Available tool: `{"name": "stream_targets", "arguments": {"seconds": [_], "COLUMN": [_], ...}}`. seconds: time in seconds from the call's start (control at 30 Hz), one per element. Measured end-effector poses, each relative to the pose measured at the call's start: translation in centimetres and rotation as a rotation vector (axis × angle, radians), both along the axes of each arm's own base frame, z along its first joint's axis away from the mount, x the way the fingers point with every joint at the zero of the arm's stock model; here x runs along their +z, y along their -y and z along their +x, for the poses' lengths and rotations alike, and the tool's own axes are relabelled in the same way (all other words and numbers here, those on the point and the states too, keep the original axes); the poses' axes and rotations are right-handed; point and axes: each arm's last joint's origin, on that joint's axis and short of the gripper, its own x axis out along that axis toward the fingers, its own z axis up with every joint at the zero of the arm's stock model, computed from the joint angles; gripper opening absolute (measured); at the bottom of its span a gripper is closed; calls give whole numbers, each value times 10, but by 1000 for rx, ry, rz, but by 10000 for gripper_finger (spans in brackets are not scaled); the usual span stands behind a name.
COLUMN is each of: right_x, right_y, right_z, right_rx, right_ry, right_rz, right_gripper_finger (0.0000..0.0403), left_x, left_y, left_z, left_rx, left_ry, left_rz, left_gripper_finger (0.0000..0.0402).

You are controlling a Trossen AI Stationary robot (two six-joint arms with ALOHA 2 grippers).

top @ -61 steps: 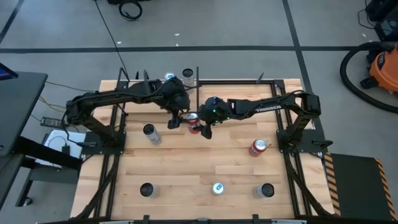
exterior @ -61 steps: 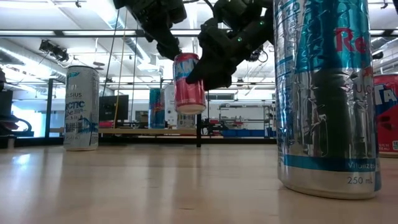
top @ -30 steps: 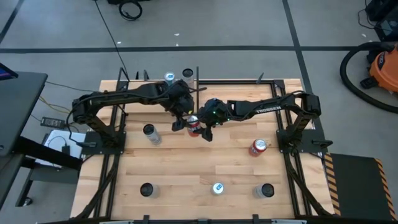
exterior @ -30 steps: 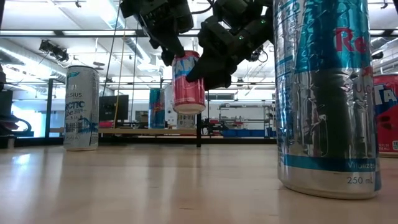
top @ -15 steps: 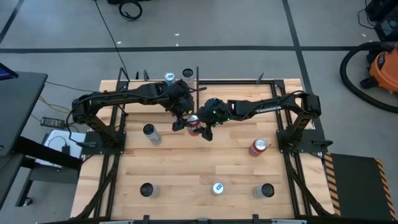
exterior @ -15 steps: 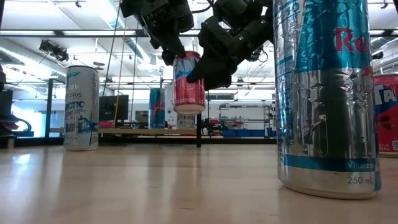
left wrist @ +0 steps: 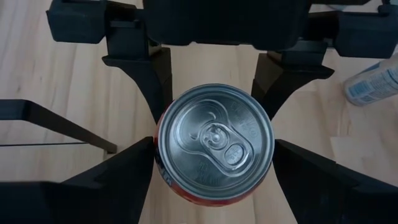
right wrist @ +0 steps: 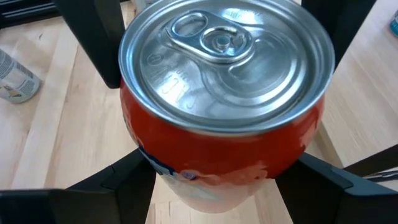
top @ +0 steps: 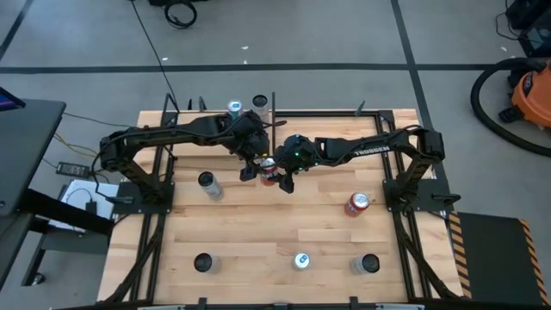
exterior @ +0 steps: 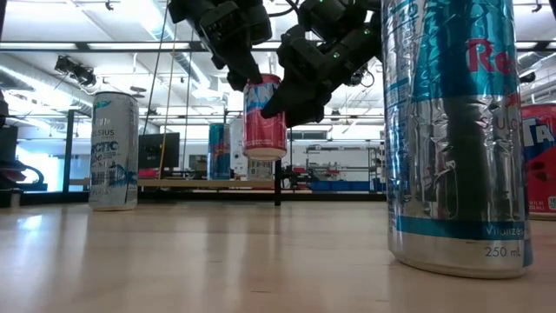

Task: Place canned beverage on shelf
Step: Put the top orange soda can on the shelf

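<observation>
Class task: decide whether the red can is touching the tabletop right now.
Apart. The low view shows the red can held high, with open room visible between its base and the tabletop.

Over the last two seconds the left hand (top: 251, 169) has moved only slightly, its open fingers around the red can (top: 269, 169) from the side opposite the right hand (top: 281, 175). The can itself seems to have tipped slightly, though the low view barely shows it.

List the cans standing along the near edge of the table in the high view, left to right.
Dark-topped can → blue-topped can → dark-topped can.
</observation>
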Motion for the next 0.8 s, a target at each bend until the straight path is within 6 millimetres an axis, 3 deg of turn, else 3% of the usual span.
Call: {"name": "stream_targets", "arguments": {"seconds": [0.8], "right_x": [1], "right_y": [5], "right_z": [0], "right_rx": [-30], "right_ry": [6], "right_rz": [4], "right_gripper_finger": [290], "left_x": [1], "left_y": [-3], "left_z": [0], "left_rx": [42], "left_ry": [11], "left_rz": [-70], "left_gripper_finger": [316]}}
